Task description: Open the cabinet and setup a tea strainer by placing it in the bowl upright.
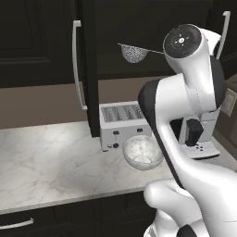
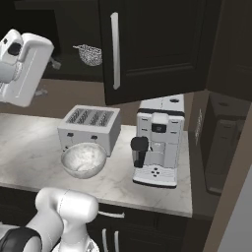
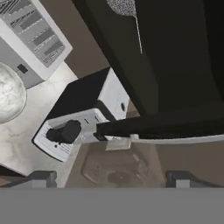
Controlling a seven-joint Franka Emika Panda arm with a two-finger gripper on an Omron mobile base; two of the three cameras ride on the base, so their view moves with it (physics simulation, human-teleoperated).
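The cabinet is near-black panelled wood with silver bar handles. The tea strainer is silvery-grey speckled mesh. The bowl is frosted whitish with marbled clouding. The toaster is light grey with dark slots. The coffee machine is white with black fittings. The counter is pale grey-veined marble; the wall is brown.

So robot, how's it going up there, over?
Gripper open, empty. Cabinet doors open. Tea strainer on shelf inside. Bowl waiting by toaster.
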